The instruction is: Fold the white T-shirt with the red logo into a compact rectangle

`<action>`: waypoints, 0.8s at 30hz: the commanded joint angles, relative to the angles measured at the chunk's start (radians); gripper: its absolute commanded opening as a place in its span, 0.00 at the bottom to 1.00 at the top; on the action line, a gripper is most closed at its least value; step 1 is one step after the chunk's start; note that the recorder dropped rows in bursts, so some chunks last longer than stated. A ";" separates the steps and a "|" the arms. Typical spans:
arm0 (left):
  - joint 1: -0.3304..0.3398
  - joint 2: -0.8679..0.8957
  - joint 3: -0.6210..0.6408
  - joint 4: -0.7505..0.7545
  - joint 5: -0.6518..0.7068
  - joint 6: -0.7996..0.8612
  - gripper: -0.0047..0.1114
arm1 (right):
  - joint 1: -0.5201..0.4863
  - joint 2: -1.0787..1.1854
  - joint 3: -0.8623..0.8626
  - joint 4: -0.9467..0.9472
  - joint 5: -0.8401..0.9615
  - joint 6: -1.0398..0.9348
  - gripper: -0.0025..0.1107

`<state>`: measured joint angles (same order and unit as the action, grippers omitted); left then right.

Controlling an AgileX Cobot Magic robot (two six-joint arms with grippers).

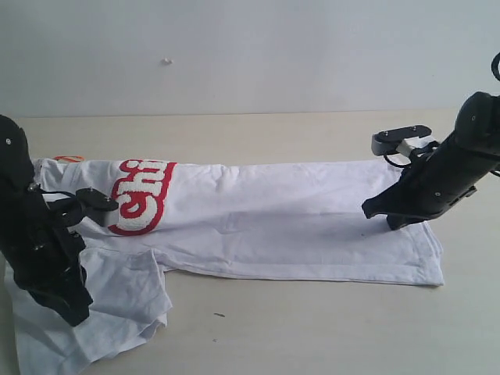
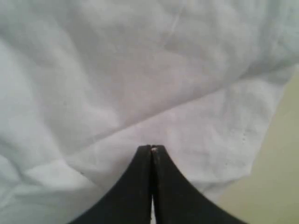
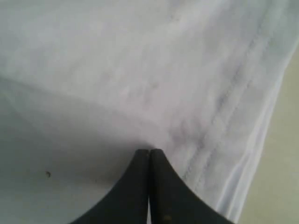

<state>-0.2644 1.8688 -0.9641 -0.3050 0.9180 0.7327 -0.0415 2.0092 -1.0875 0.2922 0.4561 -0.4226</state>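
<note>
1. White T-shirt (image 1: 297, 226): folded lengthwise, flat on tabletop (image 1: 312, 328).
2. Red logo (image 1: 141, 199): at the shirt's left end, exterior view.
3. Left tool (image 2: 152, 149): jaws pressed together, tip over the shirt's cloth.
4. Right tool (image 3: 149, 151): jaws pressed together, beside the shirt's stitched edge.

One white T-shirt (image 1: 297, 226) lies on one counter (image 1: 312, 328). It carries one red logo (image 1: 141, 199) at nine o'clock and one orange tag (image 1: 69, 158) at ten o'clock. One sleeve (image 1: 125, 289) shows at seven o'clock. Two grippers are in view, the left gripper (image 2: 152, 150) and the right gripper (image 3: 149, 152), each with two jaws pressed together.
</note>
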 commanded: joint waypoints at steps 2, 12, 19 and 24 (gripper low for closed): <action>-0.005 -0.012 0.032 0.008 -0.086 -0.016 0.04 | 0.000 -0.007 0.004 -0.017 0.011 0.005 0.02; -0.005 -0.095 0.022 -0.030 -0.123 -0.008 0.04 | 0.000 -0.179 0.024 -0.098 0.137 0.068 0.02; -0.005 -0.203 0.022 -0.055 -0.186 -0.011 0.04 | 0.000 -0.179 0.115 -0.364 0.031 0.356 0.02; -0.005 -0.234 0.032 -0.125 -0.182 0.025 0.04 | 0.000 -0.092 0.111 -0.354 0.020 0.356 0.02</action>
<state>-0.2644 1.6494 -0.9383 -0.3920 0.7401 0.7301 -0.0415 1.8765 -0.9745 -0.0497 0.4906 -0.0750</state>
